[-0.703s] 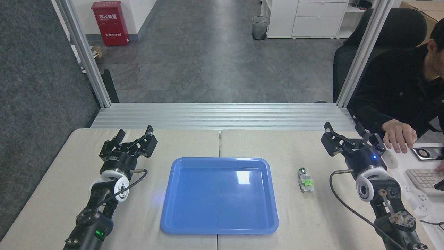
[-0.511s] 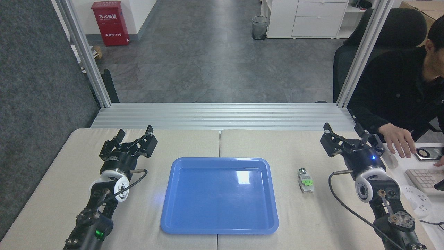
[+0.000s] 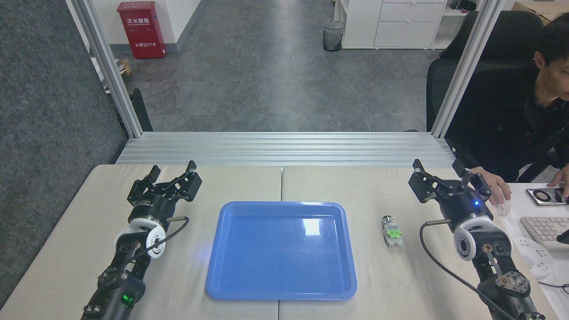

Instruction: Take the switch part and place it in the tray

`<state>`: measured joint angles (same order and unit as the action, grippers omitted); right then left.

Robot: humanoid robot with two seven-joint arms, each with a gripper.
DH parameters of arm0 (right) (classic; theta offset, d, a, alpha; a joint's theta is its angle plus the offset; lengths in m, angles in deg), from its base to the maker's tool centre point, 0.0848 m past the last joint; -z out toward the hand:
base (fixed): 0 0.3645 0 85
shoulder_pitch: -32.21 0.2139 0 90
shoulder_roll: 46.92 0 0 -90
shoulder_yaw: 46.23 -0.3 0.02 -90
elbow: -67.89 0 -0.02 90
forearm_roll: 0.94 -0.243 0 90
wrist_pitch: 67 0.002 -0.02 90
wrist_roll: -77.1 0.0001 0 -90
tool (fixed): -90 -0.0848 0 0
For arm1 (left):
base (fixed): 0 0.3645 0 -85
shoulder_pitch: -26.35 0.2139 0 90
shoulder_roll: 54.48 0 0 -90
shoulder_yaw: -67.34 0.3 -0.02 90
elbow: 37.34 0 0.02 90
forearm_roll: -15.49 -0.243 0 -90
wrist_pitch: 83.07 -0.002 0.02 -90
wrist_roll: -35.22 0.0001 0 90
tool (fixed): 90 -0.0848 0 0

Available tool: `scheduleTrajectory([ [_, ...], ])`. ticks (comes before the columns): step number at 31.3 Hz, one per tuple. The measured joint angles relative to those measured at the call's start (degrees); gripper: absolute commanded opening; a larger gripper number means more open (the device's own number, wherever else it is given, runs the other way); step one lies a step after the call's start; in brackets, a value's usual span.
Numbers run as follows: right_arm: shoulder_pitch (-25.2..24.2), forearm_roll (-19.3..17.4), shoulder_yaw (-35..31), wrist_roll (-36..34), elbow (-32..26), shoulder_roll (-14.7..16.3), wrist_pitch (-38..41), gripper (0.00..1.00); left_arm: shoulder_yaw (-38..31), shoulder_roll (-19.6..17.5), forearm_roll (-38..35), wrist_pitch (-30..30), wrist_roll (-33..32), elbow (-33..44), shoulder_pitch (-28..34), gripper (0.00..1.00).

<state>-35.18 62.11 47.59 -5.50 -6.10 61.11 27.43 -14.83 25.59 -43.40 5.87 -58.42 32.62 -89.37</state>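
The switch part [image 3: 391, 231] lies on the beige table, just right of the tray, its dark metal end pointing away from me and its green block in the middle. The blue tray [image 3: 281, 293] sits at the table's centre with nothing in it. My right gripper [image 3: 439, 171] hovers open to the upper right of the switch part, well above the table, holding nothing. Left of the tray, my left gripper [image 3: 173, 170] is open too, with nothing between its fingers.
A person in black sits at the right edge, one hand [image 3: 493, 186] resting on the table close behind my right gripper. A keyboard [image 3: 543, 231] and a small device [image 3: 544, 196] lie at far right. An aluminium rail [image 3: 284, 149] runs behind the table.
My right gripper has sunk slightly. The person's hand shifted slightly toward it. The left arm, tray and switch part stayed put.
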Motion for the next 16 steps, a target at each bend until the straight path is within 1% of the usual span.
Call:
scheduleTrajectory([
  [16, 0.2, 0.1, 0.3, 0.0, 0.1, 0.0, 0.1, 1.0, 0.0, 0.0, 0.0, 0.0, 0.0, 0.0, 0.0, 1.0],
])
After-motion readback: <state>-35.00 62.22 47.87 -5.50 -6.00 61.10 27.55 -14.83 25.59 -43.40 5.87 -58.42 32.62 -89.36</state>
